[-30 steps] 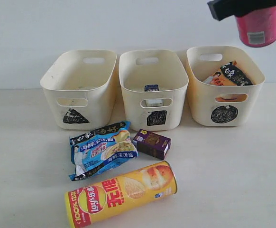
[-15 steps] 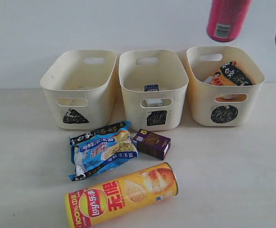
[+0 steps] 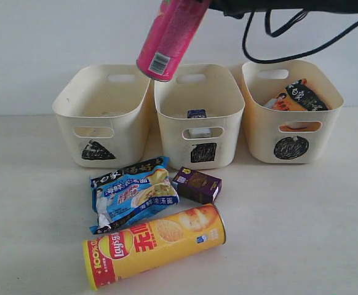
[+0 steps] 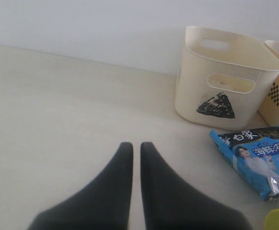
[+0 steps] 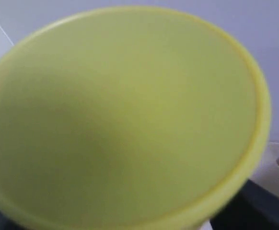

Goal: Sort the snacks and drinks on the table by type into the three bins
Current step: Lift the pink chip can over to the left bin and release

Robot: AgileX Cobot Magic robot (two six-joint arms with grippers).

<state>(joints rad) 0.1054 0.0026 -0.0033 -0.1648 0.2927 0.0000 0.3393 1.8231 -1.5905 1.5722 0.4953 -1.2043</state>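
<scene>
Right gripper (image 3: 221,5) grasps the pink can (image 3: 170,38) at its lid end. The can hangs tilted, high over where the triangle bin (image 3: 125,114) and square bin (image 3: 171,114) meet. Left gripper (image 4: 135,149) is clenched, empty, over the table (image 4: 58,105).

Matt table (image 3: 302,246) — glossy foil packet (image 3: 133,193)

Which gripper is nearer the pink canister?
Right. The right gripper holds the pink canister aloft; the left gripper is low over the table, short of the triangle bin.

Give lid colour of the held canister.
Yellow lid, on the pink canister; clearest in the right wrist view.
</scene>
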